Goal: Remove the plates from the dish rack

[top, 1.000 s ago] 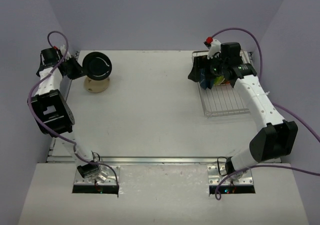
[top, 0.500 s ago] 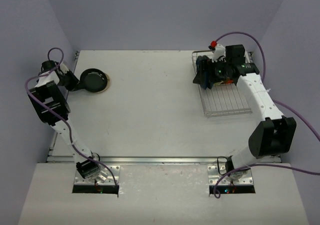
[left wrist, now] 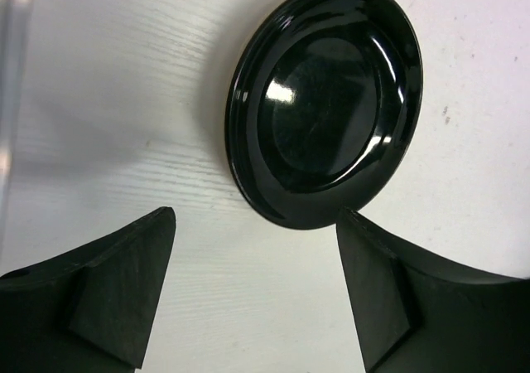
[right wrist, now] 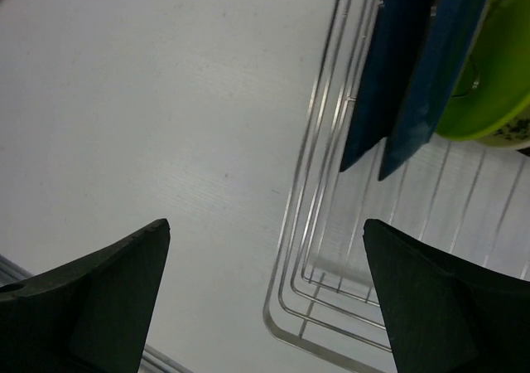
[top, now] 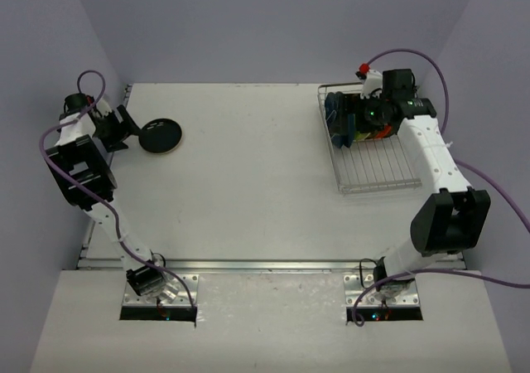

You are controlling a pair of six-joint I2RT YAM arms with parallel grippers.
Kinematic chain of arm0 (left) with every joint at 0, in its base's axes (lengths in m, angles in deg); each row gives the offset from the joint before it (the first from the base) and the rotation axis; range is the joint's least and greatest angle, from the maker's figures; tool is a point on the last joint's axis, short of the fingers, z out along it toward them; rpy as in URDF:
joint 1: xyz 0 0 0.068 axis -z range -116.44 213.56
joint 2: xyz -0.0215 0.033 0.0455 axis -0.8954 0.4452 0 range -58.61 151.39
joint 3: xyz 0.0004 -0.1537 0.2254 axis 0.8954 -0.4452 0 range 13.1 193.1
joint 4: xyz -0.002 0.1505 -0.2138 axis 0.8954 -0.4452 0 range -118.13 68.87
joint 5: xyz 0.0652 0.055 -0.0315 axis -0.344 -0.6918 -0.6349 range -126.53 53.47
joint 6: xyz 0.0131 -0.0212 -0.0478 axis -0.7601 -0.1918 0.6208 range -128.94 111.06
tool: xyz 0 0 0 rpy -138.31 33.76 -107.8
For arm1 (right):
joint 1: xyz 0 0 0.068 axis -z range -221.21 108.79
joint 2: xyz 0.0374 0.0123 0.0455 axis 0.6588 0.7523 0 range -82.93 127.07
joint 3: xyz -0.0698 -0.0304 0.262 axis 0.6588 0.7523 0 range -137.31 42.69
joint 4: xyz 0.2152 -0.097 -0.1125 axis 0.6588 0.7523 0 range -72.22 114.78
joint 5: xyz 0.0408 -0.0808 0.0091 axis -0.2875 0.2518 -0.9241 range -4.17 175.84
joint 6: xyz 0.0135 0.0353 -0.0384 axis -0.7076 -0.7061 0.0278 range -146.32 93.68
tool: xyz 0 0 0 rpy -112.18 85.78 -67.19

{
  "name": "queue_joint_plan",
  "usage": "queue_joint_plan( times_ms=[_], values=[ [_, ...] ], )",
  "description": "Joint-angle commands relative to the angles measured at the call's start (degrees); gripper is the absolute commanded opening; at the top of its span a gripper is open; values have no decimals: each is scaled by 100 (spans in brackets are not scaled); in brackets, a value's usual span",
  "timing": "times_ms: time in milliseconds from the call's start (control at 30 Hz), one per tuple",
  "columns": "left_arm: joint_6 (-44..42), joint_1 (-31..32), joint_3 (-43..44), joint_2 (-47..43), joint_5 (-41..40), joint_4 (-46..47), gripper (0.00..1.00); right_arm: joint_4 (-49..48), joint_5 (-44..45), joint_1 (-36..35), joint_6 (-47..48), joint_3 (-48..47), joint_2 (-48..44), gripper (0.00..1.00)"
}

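Right wrist view first: nearest the lens, the right pincer [right wrist: 267, 228] is spread wide with nothing between its fingers, hovering over the dish rack. Just past it, at about 2 o'clock, the rim of the dish rack [right wrist: 310, 249] curves round. Beyond that the dark blue plates [right wrist: 406, 66] stand on edge between the prongs, with a lime green plate [right wrist: 489, 83] behind them at 3 o'clock.

On the other side, the left pincer [left wrist: 255, 249] is likewise spread and empty. The black plate [left wrist: 327, 99] lies flat on a tan plate just ahead at 1 o'clock, touching neither finger, so that one looks unloaded.

The step in hand is probably the right arm's take of the outermost blue plate. To do it well, straddle the top rim with one finger in the gap between the two blue edges (it looks narrow). Close firmly on the rim, then lift straight up along the prongs before swinging away. A sideways pull could tip the neighbour or drag the light wire rack.
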Motion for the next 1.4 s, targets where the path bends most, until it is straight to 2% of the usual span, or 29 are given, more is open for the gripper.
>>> queue_joint_plan(
  times_ms=[0,67,167,300,467,600,900,1067,1133,1267,1367],
  values=[
    [-564,237,-436,-1424,-704,517,77,-221,499,512,87,-406,33,99],
    [-803,532,-1014,-2203,-1110,1130,80,-346,567,831,245,-476,64,98],
    [-1286,1387,-2056,-3502,-1889,1687,88,-567,591,1298,613,-646,210,91],
    [-1503,2103,-2915,-4368,-2164,2062,90,-800,627,1721,1211,-686,366,74],
    [-1514,3300,-3297,-4922,-2905,2150,88,-1109,857,2083,1516,-961,803,54],
    [-1493,3870,-3502,-5006,-3444,2317,86,-1092,995,2212,1506,-1395,1382,51],
    [-1344,3971,-3718,-5039,-3696,2431,86,-1099,1213,2215,1474,-2185,2366,48],
    [-1287,3971,-3702,-4987,-3722,2431,92,-1023,1164,2215,1430,-2461,2753,45],
    [-1252,3971,-3692,-4950,-3661,2422,99,-1052,1156,2199,1396,-2452,2897,43],
    [-1182,3971,-3709,-4981,-3455,2470,100,-1141,1107,2168,1364,-2319,2958,41],
    [-1090,3971,-3687,-5044,-3287,2527,100,-1304,1115,2134,1356,-2185,2988,36]
  ],
)
